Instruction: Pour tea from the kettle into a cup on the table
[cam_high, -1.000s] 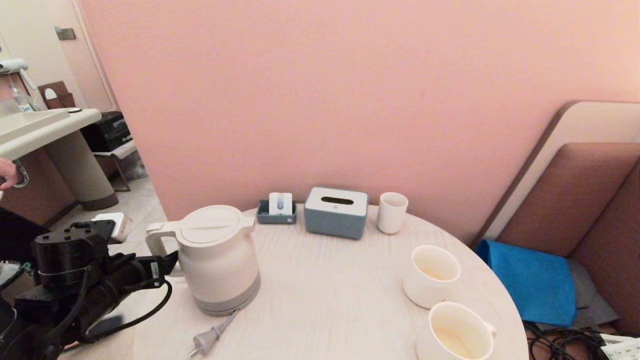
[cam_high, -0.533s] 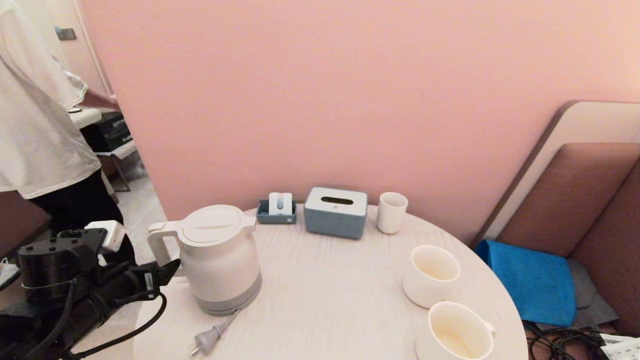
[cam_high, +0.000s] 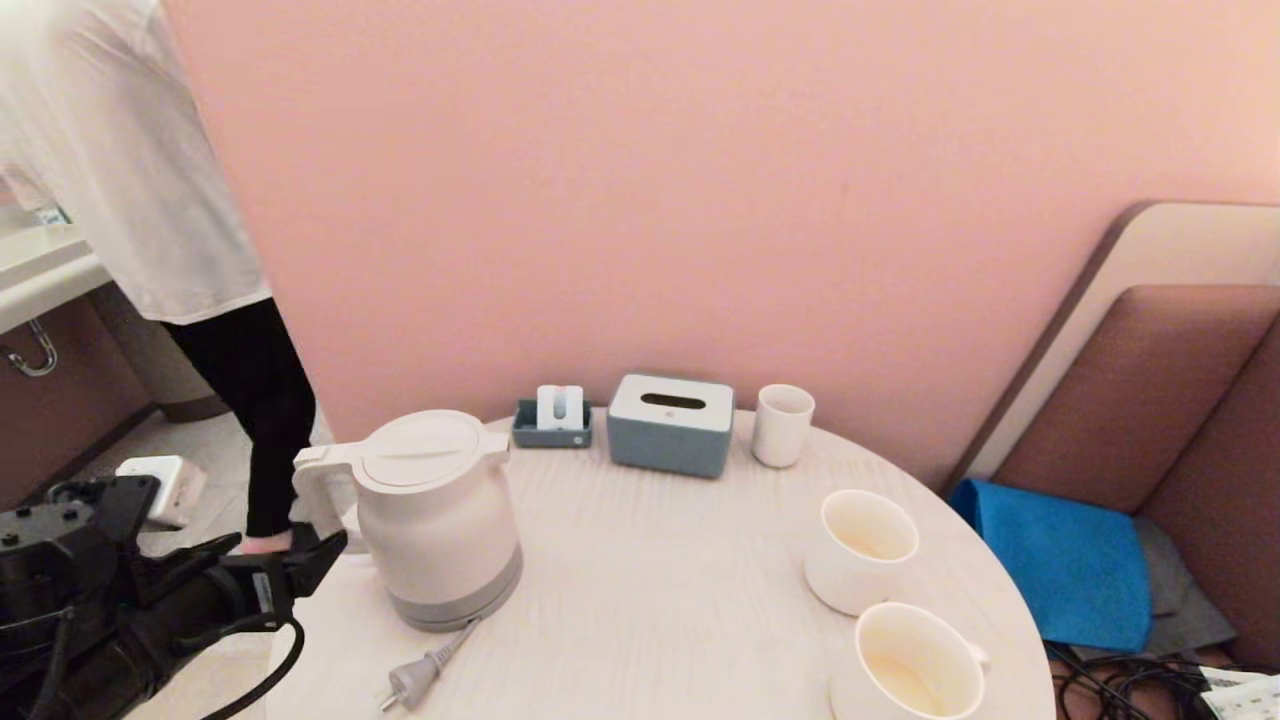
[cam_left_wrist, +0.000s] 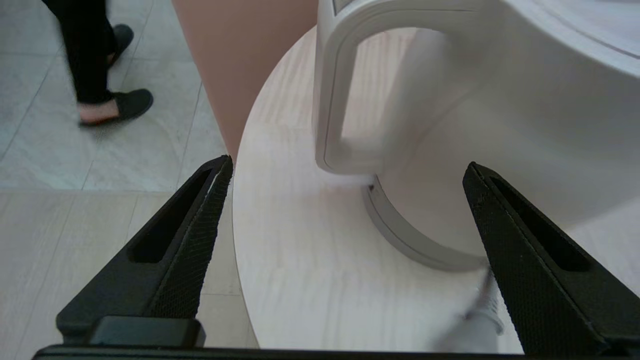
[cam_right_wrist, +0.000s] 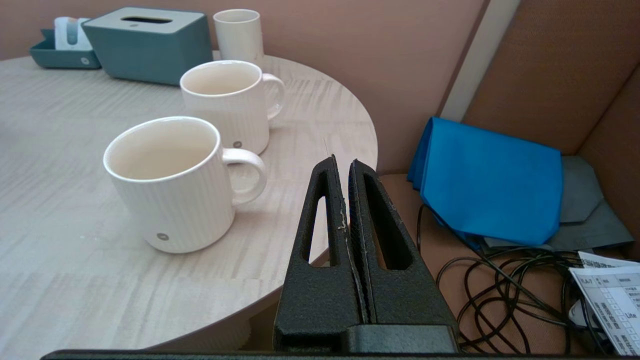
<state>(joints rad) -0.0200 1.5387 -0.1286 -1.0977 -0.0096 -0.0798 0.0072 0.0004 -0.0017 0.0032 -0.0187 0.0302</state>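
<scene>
Head view: our left gripper (cam_high: 318, 548) at table's (cam_high: 660, 590) left edge, jaws wide open, short of kettle (cam_high: 435, 515) handle, not touching. Kettle upright near left edge, plug (cam_high: 405, 685) lying before it. Our right gripper (cam_right_wrist: 344, 167) off table's right edge, jaws closed, empty. Two mugs (cam_high: 868, 550) near right edge; tissue box (cam_high: 670, 424) at far edge.

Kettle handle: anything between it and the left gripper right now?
Nothing visible. The left gripper is open, off the table edge, fingers pointing at the kettle handle with only bare tabletop between. The power plug lies nearer the robot, off that line. The right gripper is parked shut beside the mugs.
</scene>
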